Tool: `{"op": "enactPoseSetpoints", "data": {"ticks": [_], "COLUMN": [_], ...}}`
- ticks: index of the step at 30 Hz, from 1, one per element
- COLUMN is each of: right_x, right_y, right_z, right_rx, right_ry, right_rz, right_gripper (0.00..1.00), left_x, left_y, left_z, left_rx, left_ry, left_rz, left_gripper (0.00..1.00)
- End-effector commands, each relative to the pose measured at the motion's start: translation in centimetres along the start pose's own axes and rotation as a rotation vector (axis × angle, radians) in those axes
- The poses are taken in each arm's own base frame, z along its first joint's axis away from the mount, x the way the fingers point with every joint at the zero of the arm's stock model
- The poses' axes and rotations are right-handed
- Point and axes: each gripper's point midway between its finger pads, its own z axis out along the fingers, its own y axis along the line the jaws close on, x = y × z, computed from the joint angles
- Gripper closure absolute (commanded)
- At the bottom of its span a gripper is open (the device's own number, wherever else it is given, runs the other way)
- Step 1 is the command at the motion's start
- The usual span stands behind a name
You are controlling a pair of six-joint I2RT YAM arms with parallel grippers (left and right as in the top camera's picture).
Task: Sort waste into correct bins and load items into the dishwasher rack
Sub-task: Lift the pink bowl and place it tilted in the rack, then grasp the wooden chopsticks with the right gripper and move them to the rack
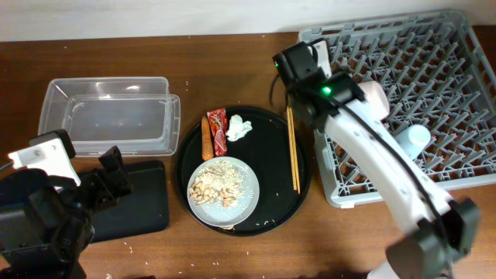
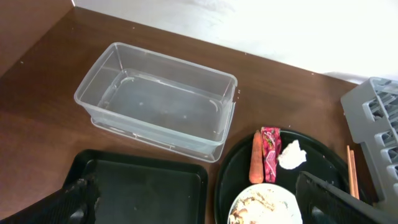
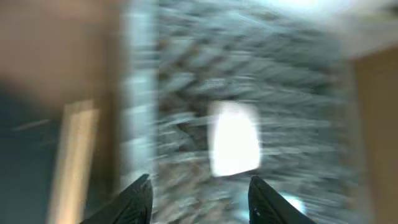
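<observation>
From above, the right hand (image 1: 298,68) hovers at the rack's (image 1: 434,70) left edge, near the chopsticks (image 1: 293,151) on the round tray (image 1: 275,194); a fast swing could clip the rack wall. Left wrist: left hand (image 2: 193,186) spread, empty, over the black tray (image 2: 143,186). Right wrist: blurred, fingers (image 3: 138,199) apart, nothing held.

The clear tub (image 1: 116,120) stands empty at the left, with the flat black tray (image 1: 147,200) just beside it on the robot's side. Between these and the grey pegged rack (image 1: 442,66) lie the carrot (image 1: 207,138), red wrapper (image 1: 218,132) and crumpled tissue (image 1: 239,128) side by side. Next to them are the grey plate (image 1: 245,204) carrying beige scraps (image 1: 217,186) (mostly on its left half) and the chopsticks (image 1: 293,151), laid together. The light-blue cup (image 1: 413,139) sits in the rack, a pale pink bowl (image 1: 375,94) partly hidden near it.
</observation>
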Motion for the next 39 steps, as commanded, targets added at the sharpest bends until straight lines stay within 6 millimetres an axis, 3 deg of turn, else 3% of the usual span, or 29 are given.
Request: {"op": "enactPoseSetpoints", "data": {"ticks": [1,3,5,7,8,13,20,22,23,24,28,30,32,33,34,36,39], "right_x": [3.0,5.3,7.2,8.6,9.2,12.2,14.1,14.1,14.1,14.0,10.7,6.5,4.2,3.4,3.3,3.5,3.7], "right_y": [11.6,13.5,14.8,13.6,13.8,15.2,15.7,16.0,16.0,16.2,17.4,14.7,11.0,8.2,6.6,2.6,-0.4], "right_z": [-2.6,-0.3,2.8,6.6,7.9,10.8,12.2,12.1,12.1,11.9,9.0,5.6,4.0,4.0,4.4,6.5,8.2], "right_rx": [-0.619,-0.611,-0.558,-0.372,-0.360,-0.330,-0.317,-0.328,-0.331,-0.345,-0.519,-0.549,-0.543,-0.539,-0.531,-0.495,-0.475], "right_ry": [0.174,0.318,0.417,0.476,0.501,0.607,0.651,0.651,0.651,0.654,0.598,0.476,0.380,0.330,0.315,0.307,0.277], "right_rz": [0.043,0.083,0.083,0.149,0.158,0.124,0.113,0.113,0.114,0.118,0.127,0.177,0.219,0.211,0.209,0.244,0.209], "right_gripper": [0.57,0.67,0.71,0.72,0.72,0.72,0.74,0.81,0.92,0.96,0.96,0.96,0.96,0.96,0.96,0.96,0.96], "left_x": [-0.3,-0.3,-0.3,-0.3,-0.3,-0.3,-0.3,-0.3,-0.3,-0.3,-0.3,-0.3,-0.3,-0.3,-0.3,-0.3,-0.3], "left_y": [0.2,0.2,0.2,0.2,0.2,0.2,0.2,0.2,0.2,0.2,0.2,0.2,0.2,0.2,0.2,0.2,0.2], "left_z": [-0.2,-0.2,-0.2,-0.2,-0.2,-0.2,-0.2,-0.2,-0.2,-0.2,-0.2,-0.2,-0.2,-0.2,-0.2,-0.2,-0.2], "left_rx": [-0.011,-0.011,-0.011,-0.011,-0.011,-0.011,-0.011,-0.011,-0.011,-0.011,-0.011,-0.011,-0.011,-0.011,-0.011,-0.010,-0.011], "left_ry": [-0.012,-0.012,-0.012,-0.012,-0.012,-0.012,-0.012,-0.012,-0.012,-0.012,-0.012,-0.012,-0.012,-0.012,-0.012,-0.012,-0.012], "left_rz": [-0.014,-0.014,-0.014,-0.014,-0.014,-0.014,-0.014,-0.014,-0.014,-0.014,-0.014,-0.014,-0.014,-0.014,-0.014,-0.014,-0.014], "left_gripper": [0.01,0.01,0.01,0.01,0.01,0.01,0.01,0.01,0.01,0.01,0.01,0.01,0.01,0.01,0.01,0.01,0.01]}}
